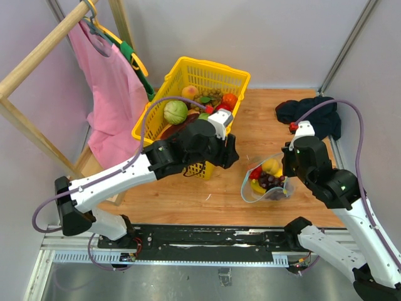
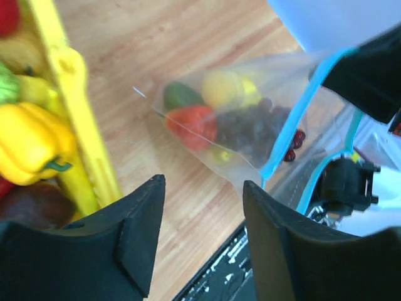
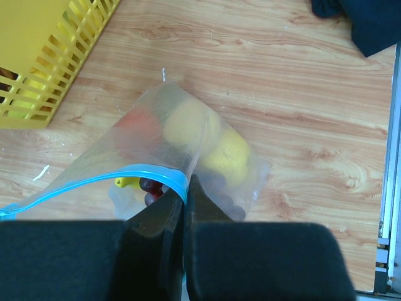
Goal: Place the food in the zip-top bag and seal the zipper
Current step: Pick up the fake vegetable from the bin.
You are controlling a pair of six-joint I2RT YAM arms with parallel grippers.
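The clear zip-top bag [image 1: 266, 183] lies on the wooden table right of centre, its mouth open. Inside it are a yellow lemon [image 1: 270, 165], a red piece [image 1: 255, 172], dark purple grapes [image 1: 271, 181] and a bit of banana. My right gripper [image 3: 188, 185] is shut on the bag's blue zipper [image 3: 94, 182] edge and holds the mouth up. My left gripper [image 2: 203, 188] is open and empty, between the yellow basket and the bag [image 2: 232, 122]. More food sits in the basket: a green cabbage [image 1: 175, 112] and an orange piece [image 1: 229, 100].
The yellow mesh basket [image 1: 207, 74] stands at the back centre-left. A yellow pepper [image 2: 28, 141] lies in it. A dark cloth [image 1: 313, 113] lies at the back right. A wooden rack with a pink garment [image 1: 106, 94] stands on the left. A black rail [image 1: 207, 238] runs along the near edge.
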